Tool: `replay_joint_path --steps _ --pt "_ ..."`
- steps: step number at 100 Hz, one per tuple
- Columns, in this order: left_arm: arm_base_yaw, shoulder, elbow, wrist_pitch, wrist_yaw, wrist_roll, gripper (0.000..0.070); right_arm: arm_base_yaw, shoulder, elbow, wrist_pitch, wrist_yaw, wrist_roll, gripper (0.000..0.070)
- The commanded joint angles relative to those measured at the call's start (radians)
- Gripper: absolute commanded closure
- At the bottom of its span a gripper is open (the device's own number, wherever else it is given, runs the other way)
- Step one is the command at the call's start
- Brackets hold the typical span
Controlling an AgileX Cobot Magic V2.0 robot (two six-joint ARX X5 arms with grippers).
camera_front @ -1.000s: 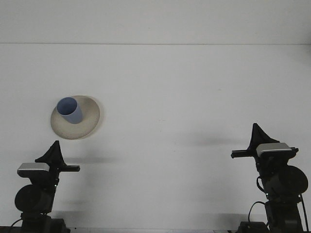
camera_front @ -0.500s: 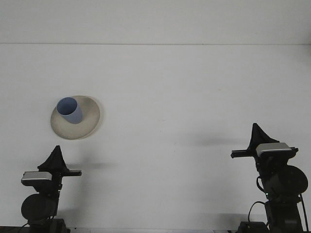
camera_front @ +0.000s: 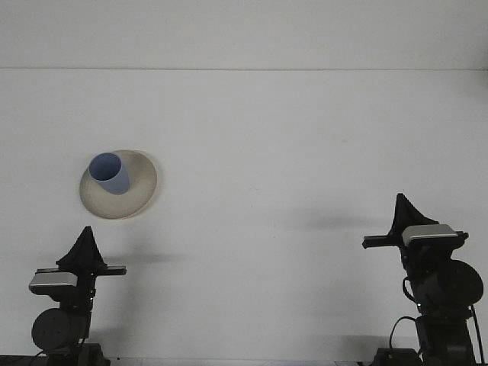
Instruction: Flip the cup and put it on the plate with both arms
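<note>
Both grippers sit low at the near edge, each just a dark matte wedge tapering to a point. The left gripper [camera_front: 82,242] is bottom left with a silver-grey block below it on a round black joint, and honestly there's no telling from this angle how its jaws stand. Same story with the right gripper [camera_front: 399,211] at bottom right: black pointed silhouette, a thin bar sticking out sideways, a grey cap, chunky black housing and cables underneath. Neither one touches anything.

Up and slightly right of the left gripper, well apart from it, is the plate [camera_front: 137,194], a round, shallow, cream-coloured dish with a dull finish. The blue cup [camera_front: 110,174] stands on its upper left part, mouth up, smooth and slightly tapered. It all sits on a plain white matte table [camera_front: 290,152].
</note>
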Motion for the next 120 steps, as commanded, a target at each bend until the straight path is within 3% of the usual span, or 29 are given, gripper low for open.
replay_joint_path --steps 1,74,97,120 --pt "0.0 -0.001 -0.02 0.009 -0.004 -0.005 0.0687 0.0 0.004 0.004 0.013 0.001 0.006 0.07" --pt "0.0 -0.001 -0.02 0.009 -0.004 -0.005 0.0687 0.0 0.002 0.002 0.012 0.002 0.003 0.07" --pt "0.0 -0.001 -0.02 0.009 -0.004 -0.005 0.0687 0.0 -0.082 -0.09 0.04 0.004 -0.184 0.07" --pt "0.0 -0.001 -0.02 0.009 -0.005 -0.005 0.0687 0.0 -0.296 -0.348 0.083 0.03 -0.224 0.07"
